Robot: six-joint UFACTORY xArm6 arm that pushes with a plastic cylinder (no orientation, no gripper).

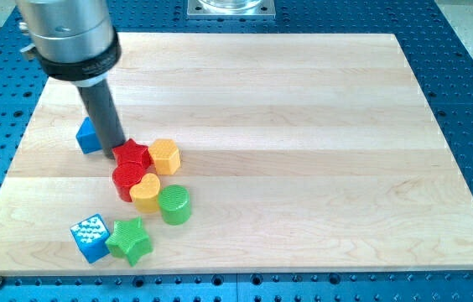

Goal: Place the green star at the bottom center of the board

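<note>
The green star (pixel 129 240) lies near the view's bottom left of the wooden board (pixel 304 126), touching a blue cube with white dots (pixel 90 237) on its left. My tip (pixel 116 146) is well above it toward the view's top, touching the upper left of a red star (pixel 132 154) and beside a blue block (pixel 90 136) partly hidden behind the rod.
A cluster lies between the tip and the green star: a yellow hexagon (pixel 165 156), a red cylinder (pixel 127 179), a yellow heart (pixel 146 192) and a green cylinder (pixel 174 205). The board sits on a blue perforated table (pixel 471 84).
</note>
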